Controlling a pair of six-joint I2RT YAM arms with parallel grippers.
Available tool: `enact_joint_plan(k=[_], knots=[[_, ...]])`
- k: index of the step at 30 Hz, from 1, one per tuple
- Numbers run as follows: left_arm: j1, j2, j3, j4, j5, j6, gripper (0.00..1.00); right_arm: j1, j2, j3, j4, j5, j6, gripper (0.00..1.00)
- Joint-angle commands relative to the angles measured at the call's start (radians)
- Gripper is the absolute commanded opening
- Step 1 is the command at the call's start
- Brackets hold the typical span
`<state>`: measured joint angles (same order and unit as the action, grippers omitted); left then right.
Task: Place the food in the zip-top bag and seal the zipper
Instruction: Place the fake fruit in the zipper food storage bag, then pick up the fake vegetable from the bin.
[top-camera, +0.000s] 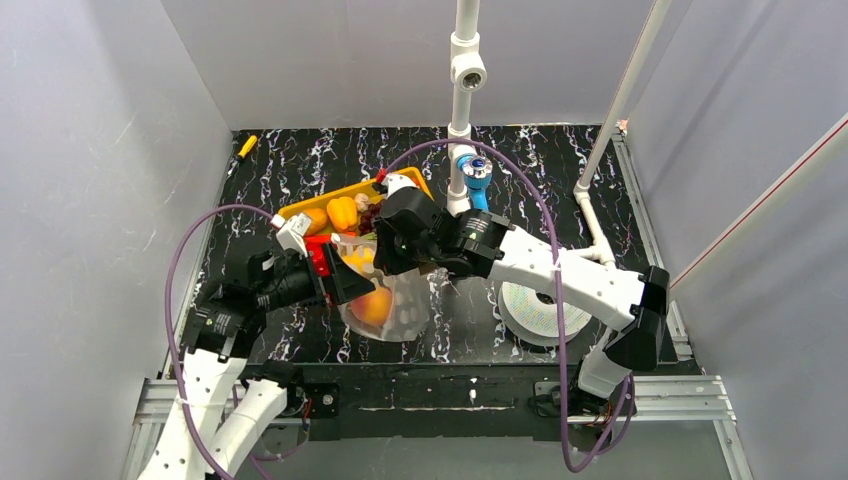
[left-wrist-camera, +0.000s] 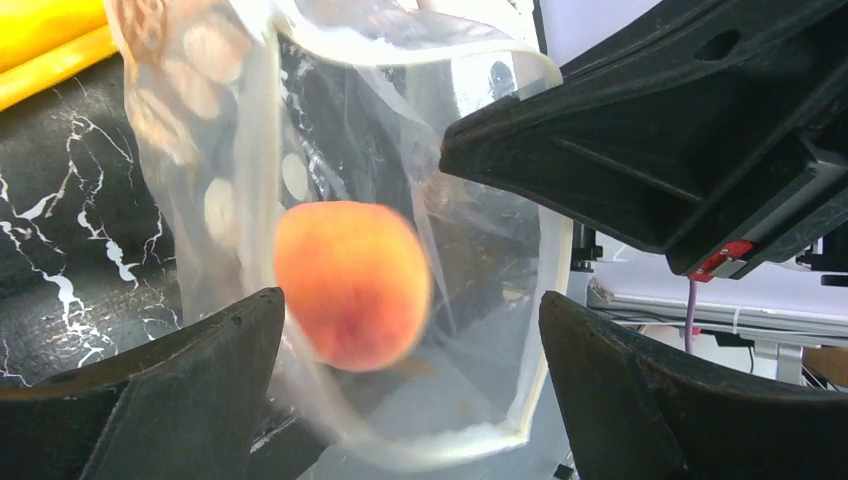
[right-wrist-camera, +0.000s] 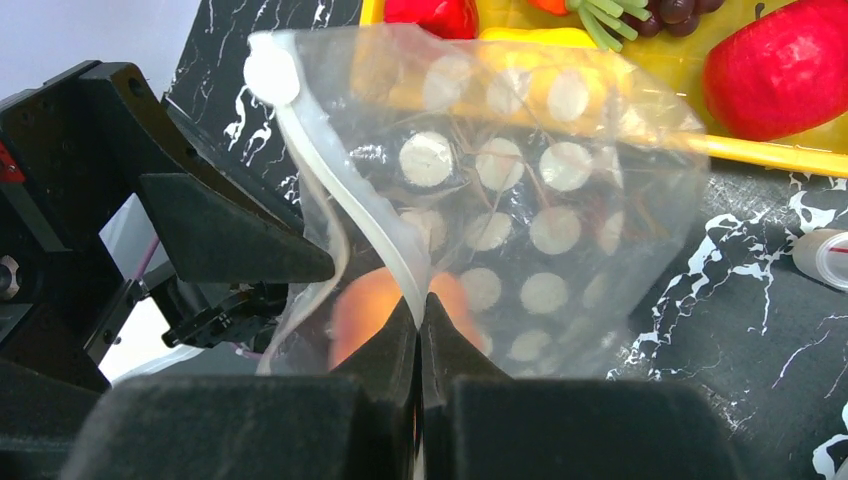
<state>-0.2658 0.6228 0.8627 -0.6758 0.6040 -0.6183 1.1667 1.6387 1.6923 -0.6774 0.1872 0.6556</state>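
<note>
Top external view: the zip-top bag (top-camera: 395, 305) is held up at the front edge of the yellow tray (top-camera: 300, 208), over the black marbled counter (top-camera: 560, 170), between the two arms, with a white spool (top-camera: 540, 310) well apart to its right. The right pincer (right-wrist-camera: 420, 305) is clamped tight on the bag's mouth edge, its two fingers pressed together over the zipper (right-wrist-camera: 350, 200), and the clear plastic rises crinkled from that grip. The left pincer (left-wrist-camera: 410, 300) is spread wide and grips nothing; its fingers stand on either side of the open mouth of the bag. A peach (left-wrist-camera: 350, 285) is inside the bag, seen blurred through the plastic, low between those spread fingers. More food lies in the tray behind the bag: a red fruit (right-wrist-camera: 780, 80) and dark grapes (right-wrist-camera: 680, 8). Whether the bag's bottom touches the counter cannot be told
</note>
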Motion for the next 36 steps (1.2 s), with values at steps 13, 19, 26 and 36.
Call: enact_joint_plan(k=[13, 19, 26, 36], knots=[[-0.003, 0.111, 0.342, -0.223, -0.330, 0.184, 0.98, -0.005, -0.083, -0.031, -0.046, 0.138, -0.030, 0.01], [-0.002, 0.232, 0.421, -0.273, -0.645, 0.321, 0.98, -0.001, -0.101, -0.042, -0.070, 0.155, -0.037, 0.01], [0.032, 0.356, 0.352, -0.115, -0.885, 0.411, 0.98, 0.020, -0.126, -0.053, -0.109, 0.219, -0.035, 0.01], [0.184, 0.712, 0.270, 0.050, -0.647, 0.354, 0.98, 0.038, -0.128, -0.031, -0.144, 0.254, -0.040, 0.01]])
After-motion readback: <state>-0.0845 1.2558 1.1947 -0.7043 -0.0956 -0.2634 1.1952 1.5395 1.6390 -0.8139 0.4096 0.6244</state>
